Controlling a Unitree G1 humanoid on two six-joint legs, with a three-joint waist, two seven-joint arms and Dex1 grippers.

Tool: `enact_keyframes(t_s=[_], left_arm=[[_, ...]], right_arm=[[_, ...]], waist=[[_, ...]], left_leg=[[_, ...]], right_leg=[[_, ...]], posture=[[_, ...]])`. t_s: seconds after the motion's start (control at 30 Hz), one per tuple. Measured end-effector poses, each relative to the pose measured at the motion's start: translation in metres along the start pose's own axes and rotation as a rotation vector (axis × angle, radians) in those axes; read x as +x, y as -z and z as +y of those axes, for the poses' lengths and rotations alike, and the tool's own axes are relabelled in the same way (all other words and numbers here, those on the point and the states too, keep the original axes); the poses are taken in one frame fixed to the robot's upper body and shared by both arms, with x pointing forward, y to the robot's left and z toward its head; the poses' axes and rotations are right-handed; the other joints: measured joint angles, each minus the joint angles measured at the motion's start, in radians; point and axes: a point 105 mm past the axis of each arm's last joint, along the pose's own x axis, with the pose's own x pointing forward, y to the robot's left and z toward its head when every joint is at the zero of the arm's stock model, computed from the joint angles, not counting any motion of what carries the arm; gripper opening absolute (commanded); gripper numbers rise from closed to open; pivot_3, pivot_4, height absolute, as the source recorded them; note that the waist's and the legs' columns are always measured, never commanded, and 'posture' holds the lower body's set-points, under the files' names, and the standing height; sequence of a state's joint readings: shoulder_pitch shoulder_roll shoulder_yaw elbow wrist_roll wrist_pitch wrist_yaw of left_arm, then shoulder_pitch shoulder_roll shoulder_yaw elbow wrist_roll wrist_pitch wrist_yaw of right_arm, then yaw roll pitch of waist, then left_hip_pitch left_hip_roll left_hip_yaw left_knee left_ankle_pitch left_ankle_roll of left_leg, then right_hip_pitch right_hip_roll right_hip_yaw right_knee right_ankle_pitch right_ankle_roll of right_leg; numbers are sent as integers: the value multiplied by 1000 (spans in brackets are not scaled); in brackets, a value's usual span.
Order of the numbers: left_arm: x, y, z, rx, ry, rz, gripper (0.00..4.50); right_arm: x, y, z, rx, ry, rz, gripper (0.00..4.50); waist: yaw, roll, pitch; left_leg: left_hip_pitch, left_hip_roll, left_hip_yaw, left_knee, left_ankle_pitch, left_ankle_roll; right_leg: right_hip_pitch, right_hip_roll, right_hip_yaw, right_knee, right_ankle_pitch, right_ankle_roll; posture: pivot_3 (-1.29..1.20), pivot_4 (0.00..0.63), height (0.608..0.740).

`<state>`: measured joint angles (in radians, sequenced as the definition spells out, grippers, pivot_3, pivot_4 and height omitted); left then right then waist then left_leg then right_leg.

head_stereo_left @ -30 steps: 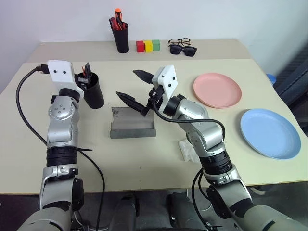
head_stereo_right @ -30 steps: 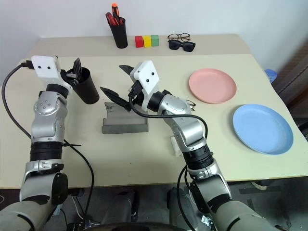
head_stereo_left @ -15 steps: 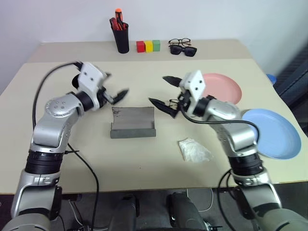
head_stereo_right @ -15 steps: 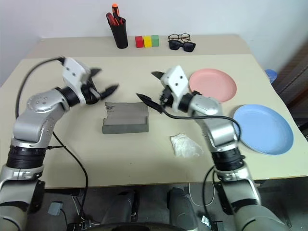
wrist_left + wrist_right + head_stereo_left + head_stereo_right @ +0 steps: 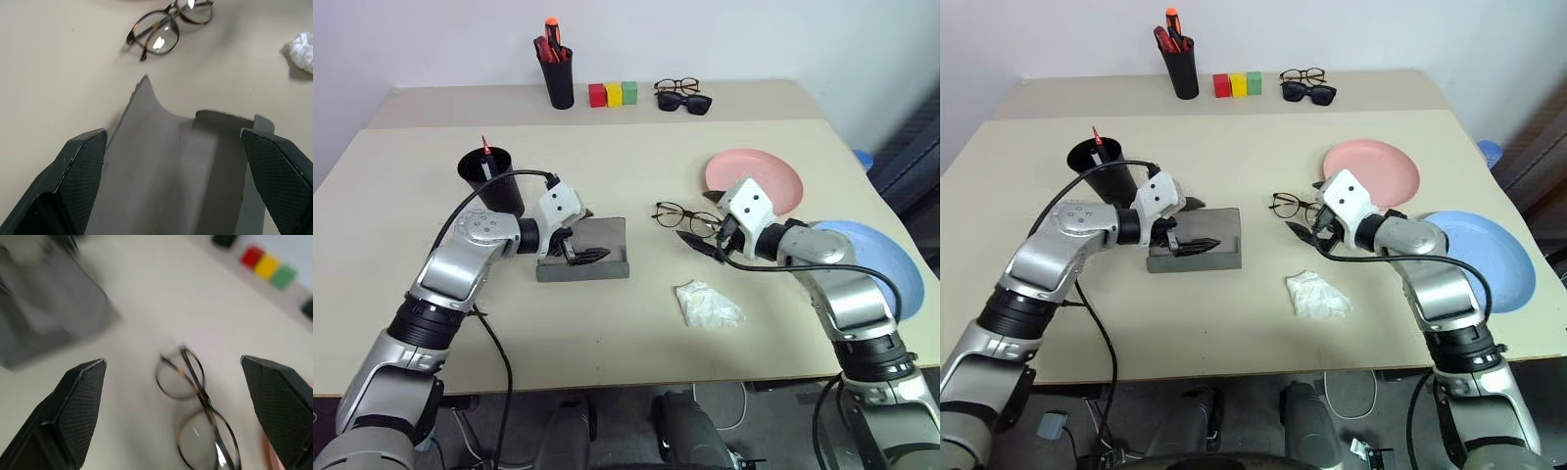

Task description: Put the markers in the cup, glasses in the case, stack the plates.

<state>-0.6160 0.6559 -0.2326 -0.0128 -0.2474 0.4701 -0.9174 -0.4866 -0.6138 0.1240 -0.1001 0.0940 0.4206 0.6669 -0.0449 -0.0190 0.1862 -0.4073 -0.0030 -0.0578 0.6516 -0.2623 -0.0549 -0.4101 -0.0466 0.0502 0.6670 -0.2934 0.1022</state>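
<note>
Closing on the glasses (image 5: 686, 215) carelessly looks like the main hazard: the frame is thin wire lying flat on the table (image 5: 401, 196), and black fingers coming in low could skid it toward the salmon plate (image 5: 773, 178) or pinch a lens instead of the rim. A second risk is the case (image 5: 592, 250); it is light, and a nudge from the left gripper (image 5: 579, 247) might slide it or fold the flap shut before anything goes in.

Right gripper (image 5: 701, 235): fingers spread wide, holding nothing. The glasses lie just ahead of its fingertips, framed between the two pads in the right wrist view, apparently not yet touched. The pink plate sits just beyond that gripper; the blue plate (image 5: 891, 259) lies behind it, beside the forearm. The plates are not stacked.

Left gripper: fingers also wide apart and empty, hovering low over the grey case, whose open trough lies between the two pads (image 5: 80, 166) in the left wrist view. Whether a fingertip touches the fabric I cannot tell. The black cup (image 5: 491, 179) stands close behind this gripper, near the wrist, with a red-tipped marker (image 5: 485, 154) poking up from it.

A crumpled white wad (image 5: 708, 305) lies below the right gripper, near the table's front edge. Back by the wall, well away from both grippers: pen holder (image 5: 558, 80), coloured blocks (image 5: 614, 94), sunglasses (image 5: 684, 101).
</note>
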Motion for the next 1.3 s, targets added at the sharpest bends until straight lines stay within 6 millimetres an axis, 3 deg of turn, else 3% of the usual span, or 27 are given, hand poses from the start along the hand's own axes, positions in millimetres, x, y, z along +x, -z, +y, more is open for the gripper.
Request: enact_keyframes(t_s=[0.23,0.43,0.53,0.77,1.13,1.23,1.3], left_arm=[[-15,31,-8,-49,-40,9,4453],[-34,33,-4,-54,-126,0,4453],[-41,36,-3,-66,-163,6,4500],[-54,37,-2,-83,-218,-1,4500],[-60,40,1,-100,-249,-6,4500],[-71,40,9,-107,-312,-16,4500],[-83,41,18,-120,-374,-31,4500]], right_arm=[[26,34,-16,-117,37,151,4500],[40,31,-31,-166,37,146,4500],[43,34,-34,-195,18,157,3666],[44,38,-33,-234,-28,169,122],[46,33,-35,-280,-30,161,46],[46,20,-33,-311,-40,130,46],[45,-3,-28,-318,-71,57,46]], waist=[[2,0,0],[3,0,0],[2,0,0],[2,0,0],[1,1,0],[0,1,0],[-1,1,1]], left_leg=[[0,0,0,0,0,0],[0,0,0,0,0,0],[0,0,0,0,0,0],[0,0,0,0,0,0],[0,0,0,0,0,0],[0,1,0,0,0,0],[0,1,0,0,0,0]], right_leg=[[0,-1,0,0,0,0],[0,-1,0,0,0,0],[0,-1,0,0,0,0],[0,-1,0,0,0,0],[0,-1,0,0,0,0],[-1,-1,0,0,0,0],[-1,-1,0,0,0,0]], posture=[[0,150,740],[0,150,740],[0,150,740],[0,150,740],[0,150,740],[0,150,740],[0,150,740]])
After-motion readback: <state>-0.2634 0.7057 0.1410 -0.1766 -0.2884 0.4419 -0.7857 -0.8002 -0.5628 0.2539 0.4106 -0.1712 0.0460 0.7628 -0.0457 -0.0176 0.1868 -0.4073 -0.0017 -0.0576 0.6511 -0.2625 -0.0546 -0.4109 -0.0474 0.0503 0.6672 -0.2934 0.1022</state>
